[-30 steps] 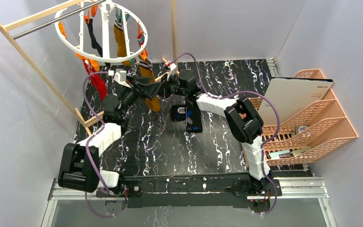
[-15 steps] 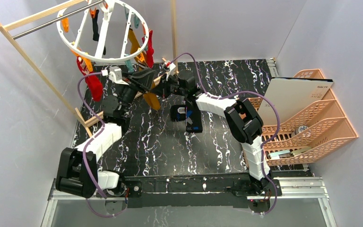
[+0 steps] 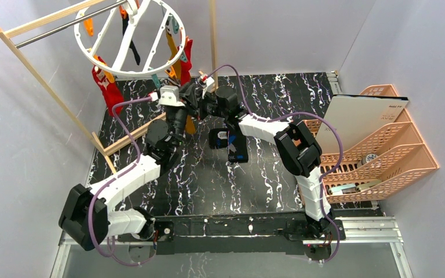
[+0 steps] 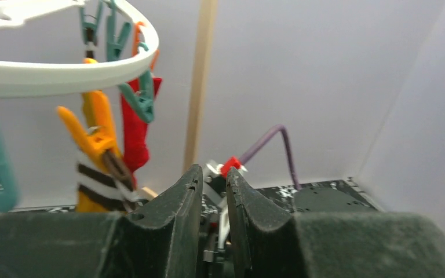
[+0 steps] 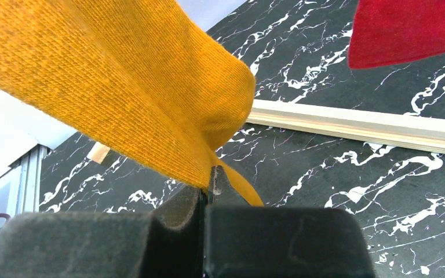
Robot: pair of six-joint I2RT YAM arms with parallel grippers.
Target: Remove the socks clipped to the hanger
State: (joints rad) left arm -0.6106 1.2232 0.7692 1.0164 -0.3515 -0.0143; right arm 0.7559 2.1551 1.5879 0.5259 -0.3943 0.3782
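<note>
The white hanger (image 3: 121, 74) hangs tilted from the rack at the top left, and its rim (image 4: 64, 72) crosses the left wrist view. Red socks (image 3: 109, 87) (image 3: 185, 52) and a black sock (image 3: 132, 51) dangle from its clips. My right gripper (image 3: 200, 110) (image 5: 210, 179) is shut on the lower end of a mustard-orange sock (image 5: 127, 75) (image 3: 190, 124). My left gripper (image 3: 190, 91) (image 4: 213, 171) sits just behind it under the ring, its jaws a narrow gap apart with nothing between them. A striped mustard sock (image 4: 95, 185) in an orange clip (image 4: 90, 136) and a red sock (image 4: 134, 133) hang just to its left.
The wooden rack (image 3: 46, 20) with its metal rod (image 3: 64, 26) stands at the back left, one post (image 4: 200, 87) behind the ring, a base bar (image 5: 359, 124) on the marbled table. A blue-black device (image 3: 229, 145) lies mid-table. Peach baskets (image 3: 382, 156) line the right wall.
My left arm has turned and risen a little, and its jaws have narrowed from wide open. The hanger has tipped up and its socks have swung. The right arm has stayed put.
</note>
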